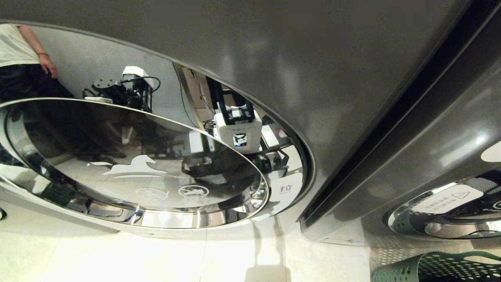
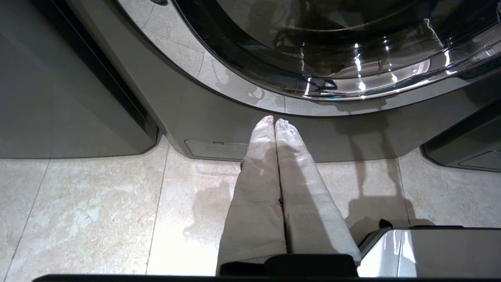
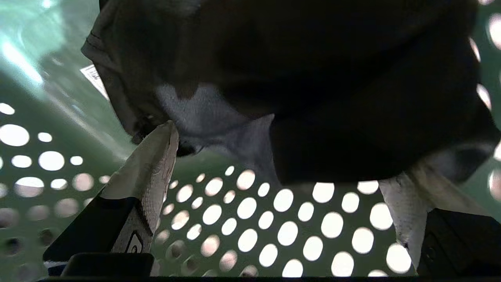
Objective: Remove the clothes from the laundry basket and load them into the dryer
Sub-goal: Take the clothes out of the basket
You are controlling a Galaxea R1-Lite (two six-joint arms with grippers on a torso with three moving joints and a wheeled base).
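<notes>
The dryer [image 1: 313, 78] fills the head view, its round glass door [image 1: 137, 164] ringed in chrome. A corner of the green perforated laundry basket [image 1: 438, 268] shows at the lower right. My right gripper [image 3: 278, 156] is inside the basket [image 3: 250, 219], open wide. One cloth-covered finger [image 3: 152, 172] touches the edge of a dark garment [image 3: 332, 98], which has a grey patch and lies across the gap at the fingertips. My left gripper [image 2: 274, 120] is shut on nothing and hangs parked over the floor, pointing at the dryer's base [image 2: 219, 129]. Neither arm shows in the head view.
A person [image 1: 23, 62] is reflected at the far left in the dryer's door. A second machine's door [image 1: 450, 211] is low on the right, just behind the basket. Pale floor tiles [image 2: 90, 211] run in front of the machines. My own base [image 2: 430, 250] is near the left gripper.
</notes>
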